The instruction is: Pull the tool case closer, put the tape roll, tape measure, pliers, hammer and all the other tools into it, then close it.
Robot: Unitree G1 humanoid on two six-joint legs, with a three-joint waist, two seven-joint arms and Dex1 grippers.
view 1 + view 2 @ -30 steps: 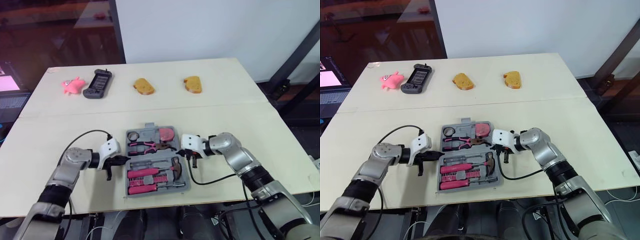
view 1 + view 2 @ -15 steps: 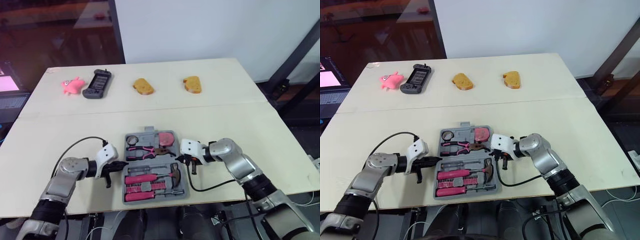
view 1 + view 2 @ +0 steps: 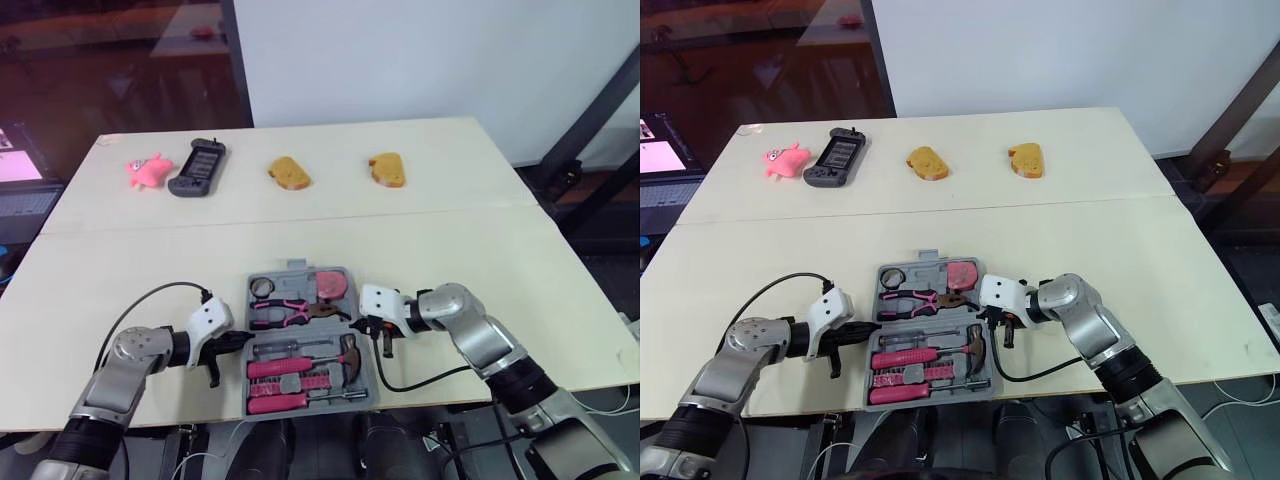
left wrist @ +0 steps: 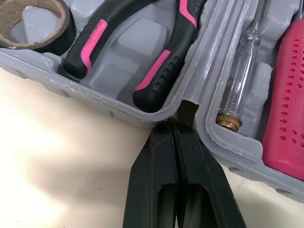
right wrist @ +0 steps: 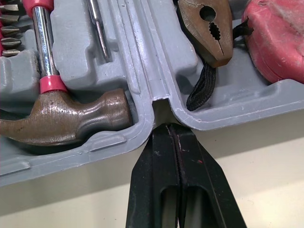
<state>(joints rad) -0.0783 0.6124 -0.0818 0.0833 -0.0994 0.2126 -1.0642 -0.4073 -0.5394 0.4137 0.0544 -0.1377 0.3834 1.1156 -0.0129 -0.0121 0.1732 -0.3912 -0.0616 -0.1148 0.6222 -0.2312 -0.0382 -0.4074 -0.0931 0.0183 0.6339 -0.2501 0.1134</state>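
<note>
Left claw [image 4: 179,124] and right claw [image 5: 167,127] pinched closed against case [image 3: 298,268] hinge ends; wrist views showed pliers [image 4: 164,71], hammer [image 5: 66,118] close

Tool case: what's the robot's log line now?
tool case: open | left end effector: shut, at case's left hinge end | right end effector: shut, at case's right hinge end

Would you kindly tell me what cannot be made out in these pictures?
- Left wrist view: the tape roll is cut off by the picture edge.
- Right wrist view: the tape measure is cut off by the edge.
- Both wrist views: whether the left gripper or right gripper pinches the tool case hinge, since the rim covers their ends.
- Head views: the screwdriver bits are too small to count.
</note>
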